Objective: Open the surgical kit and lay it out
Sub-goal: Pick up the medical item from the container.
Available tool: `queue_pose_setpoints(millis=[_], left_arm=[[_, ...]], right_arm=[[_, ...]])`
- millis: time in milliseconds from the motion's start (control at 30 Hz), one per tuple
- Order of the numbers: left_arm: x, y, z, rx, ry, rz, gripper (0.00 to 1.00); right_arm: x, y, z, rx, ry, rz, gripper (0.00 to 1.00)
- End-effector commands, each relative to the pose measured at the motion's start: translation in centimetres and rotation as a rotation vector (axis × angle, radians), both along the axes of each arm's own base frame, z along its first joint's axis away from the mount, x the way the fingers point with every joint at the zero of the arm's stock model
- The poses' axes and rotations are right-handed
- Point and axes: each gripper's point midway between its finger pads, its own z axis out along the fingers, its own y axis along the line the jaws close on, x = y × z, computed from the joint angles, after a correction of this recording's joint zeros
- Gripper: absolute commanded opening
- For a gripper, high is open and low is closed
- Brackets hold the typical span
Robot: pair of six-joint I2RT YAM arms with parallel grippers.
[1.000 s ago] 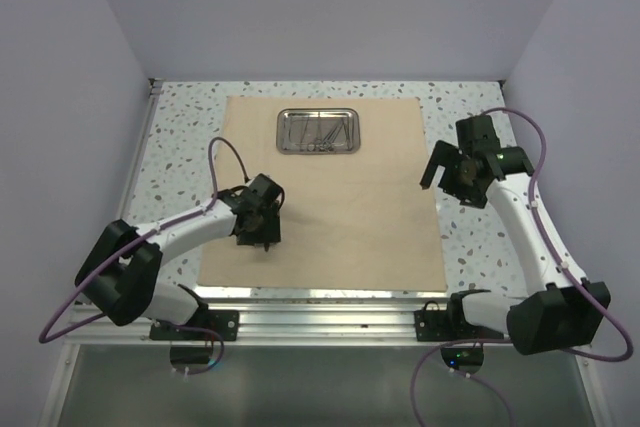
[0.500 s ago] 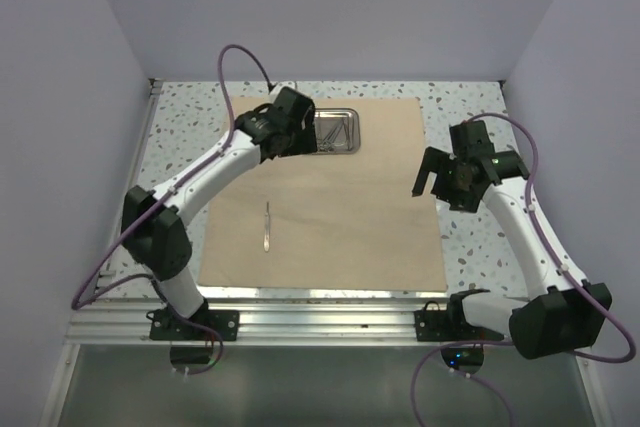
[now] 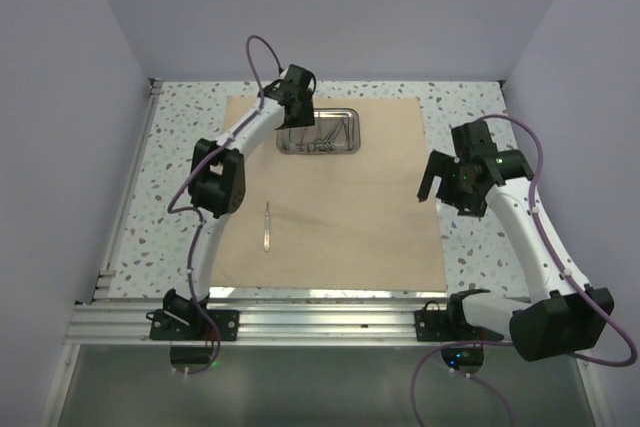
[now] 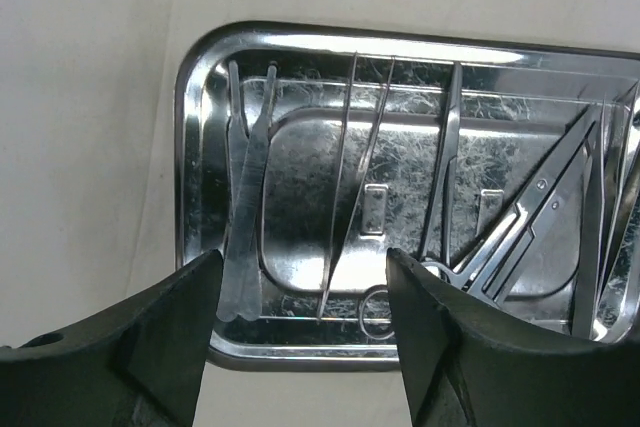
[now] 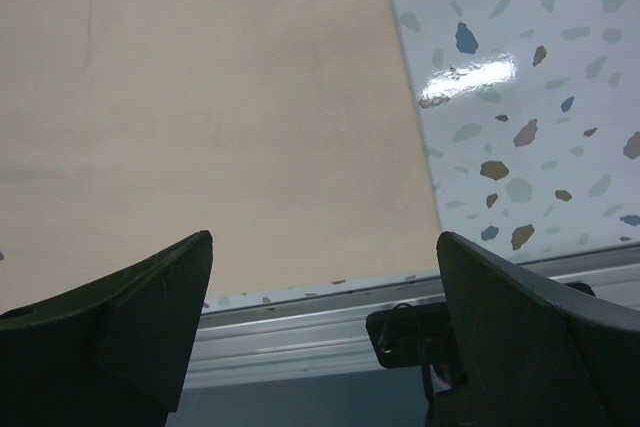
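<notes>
The cloth [image 3: 340,217] lies flat on the table [image 3: 470,107], the tray [image 3: 355,133] at its far edge holding tweezers [image 4: 245,217] and scissors [image 4: 510,237], a scalpel [image 3: 267,225] out on the cloth. The left gripper [image 4: 300,267] hangs over the tray, jaws apart, empty. The right gripper [image 5: 322,242] hovers over the cloth's right edge, spread wide.
</notes>
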Motion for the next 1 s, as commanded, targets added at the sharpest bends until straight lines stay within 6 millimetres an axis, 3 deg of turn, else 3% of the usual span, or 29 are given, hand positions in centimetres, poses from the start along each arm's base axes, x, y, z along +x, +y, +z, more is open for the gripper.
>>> queue_pose_setpoints(millis=[0, 400, 700, 867, 967], left_arm=[[2.8, 0.0, 3.3, -0.044, -0.105, -0.032, 0.7], [4.4, -0.2, -0.4, -0.071, -0.089, -0.077, 0.69], [4.2, 1.7, -2.6, -0.043, -0.047, -0.019, 0.66], [3.2, 2.3, -4.3, -0.023, 0.009, -0.016, 0.63], [1.5, 2.9, -5.6, -0.01, 0.063, -0.012, 0.58]], right_arm=[[-0.8, -0.9, 0.9, -0.038, -0.002, -0.02, 0.98], [-0.3, -1.3, 0.1, -0.074, 0.046, -0.037, 0.98], [-0.2, -1.5, -0.7, -0.088, 0.072, -0.035, 0.98], [-0.2, -1.6, -1.0, -0.1, 0.082, -0.028, 0.99], [-0.1, -1.6, -1.2, -0.104, 0.086, -0.021, 0.98]])
